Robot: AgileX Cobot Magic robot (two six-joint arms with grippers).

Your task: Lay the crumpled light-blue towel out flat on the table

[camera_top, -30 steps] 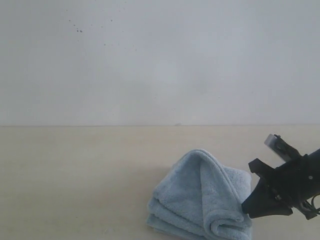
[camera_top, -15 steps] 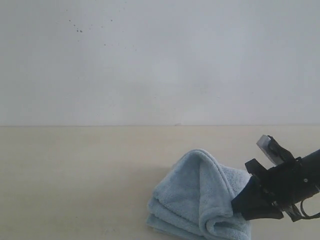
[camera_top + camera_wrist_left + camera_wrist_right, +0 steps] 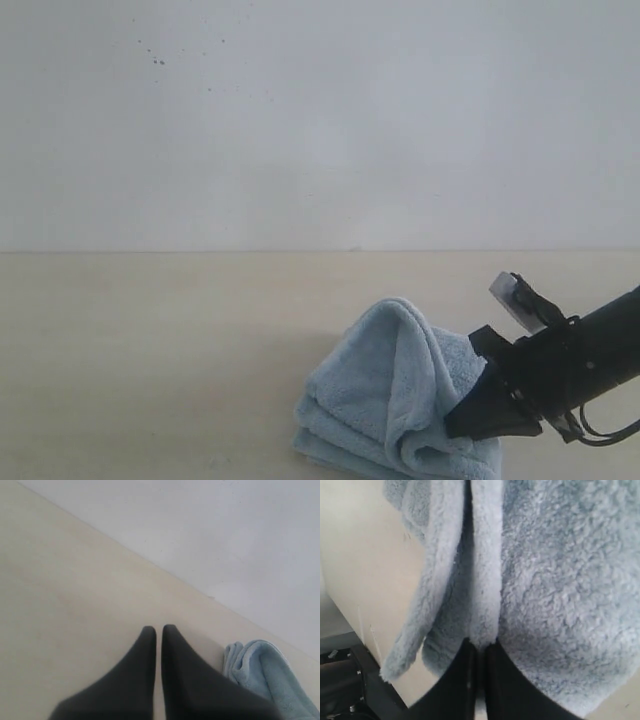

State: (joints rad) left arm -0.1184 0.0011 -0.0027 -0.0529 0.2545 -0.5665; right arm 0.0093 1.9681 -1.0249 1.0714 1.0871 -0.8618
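- Pale-blue fluffy terry towel [image 3: 390,400] lies bunched in folds on the pale beige wood-toned table [image 3: 150,350], right at the tips of your black right claw [image 3: 455,425].
- Your right claw's jaws are pressed together on a raised fold of the towel; the fleece ridge runs into the slit between them.
- Your black left claw [image 3: 158,630] is closed on nothing, with bare table beyond its tips; the towel sits off to one side, apart from it.

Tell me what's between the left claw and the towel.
Nothing but bare table; the left wrist view shows that stretch running from the shut left claw to the towel.
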